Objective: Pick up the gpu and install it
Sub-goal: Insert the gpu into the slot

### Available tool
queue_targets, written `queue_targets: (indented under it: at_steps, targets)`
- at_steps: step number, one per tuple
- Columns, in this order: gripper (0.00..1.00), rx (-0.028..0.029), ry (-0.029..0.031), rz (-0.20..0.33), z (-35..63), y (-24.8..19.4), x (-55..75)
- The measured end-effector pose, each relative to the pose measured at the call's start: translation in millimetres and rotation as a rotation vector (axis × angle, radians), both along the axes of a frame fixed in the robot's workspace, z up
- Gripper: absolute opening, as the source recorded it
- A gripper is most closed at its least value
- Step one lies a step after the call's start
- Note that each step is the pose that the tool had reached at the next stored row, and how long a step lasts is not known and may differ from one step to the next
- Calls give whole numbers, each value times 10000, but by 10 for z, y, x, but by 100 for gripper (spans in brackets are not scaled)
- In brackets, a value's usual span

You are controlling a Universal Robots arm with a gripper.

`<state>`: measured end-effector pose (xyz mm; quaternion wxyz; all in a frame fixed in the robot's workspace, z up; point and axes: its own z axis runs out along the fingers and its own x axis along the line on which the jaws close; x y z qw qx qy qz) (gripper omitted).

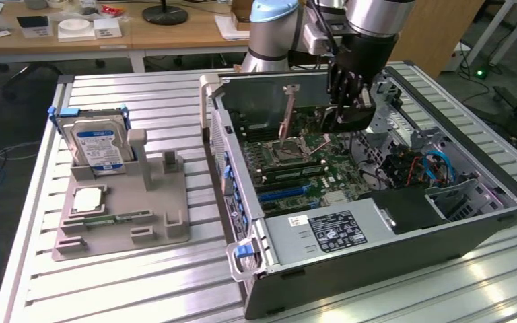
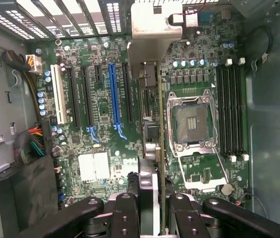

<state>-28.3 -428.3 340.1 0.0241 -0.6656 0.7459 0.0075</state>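
gpu [image 2: 152, 109]: thin dark card, edge-on in the wrist view, silvery bracket [image 2: 155, 22] at the far end. It is not on the rack; it is inside the case [image 1: 474, 222], held over the board [image 2: 100, 134].
hand [image 2: 152, 198]: partly closed, pinching the gpu; fingers [image 2: 125, 213] press on its two faces near one end.
hand, exterior view: hangs straight down into the case over the back half of the board, arm [image 1: 371, 20] above it.
gpu line-up: runs parallel to the slots, between the blue slot [image 2: 112, 94] and the socket [image 2: 192, 121]; bracket end points at the vented rear wall [image 2: 55, 20].
contact: cannot tell if the card's lower edge touches any slot, since that edge is hidden under the card itself.
socket: lid flipped open, just beside the card.
rack [image 1: 151, 232]: grey, on the surface [image 1: 106, 296] at the exterior view's left, well apart from the case; drive [image 1: 97, 145] stands upright in it.
done: pick-up and carry into the case, judging by the card in the grip over the board.
left: seating in a slot and letting go — neither shows as done. Call it past halfway, not finished.
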Motion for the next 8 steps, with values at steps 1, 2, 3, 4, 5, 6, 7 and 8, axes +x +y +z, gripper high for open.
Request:
queue_targets:
  at_steps: [1, 2, 3, 4, 5, 6, 7, 8]
  targets:
    - [28, 1, -1, -1, 0, 0, 1]
    - [28, 3, -1, -3, -2, -3, -3]
    - [28, 5, -1, -2, -5, -7, -5]
    - [28, 11, -2, 4, -10, -9, -11]
    - [28, 14, 0, 14, -15, -9, -18]
    - [28, 13, 5, 25, -22, -10, -22]
    - [28, 13, 13, 66, -32, -10, -27]
    - [28, 14, 20, 141, -42, -10, -33]
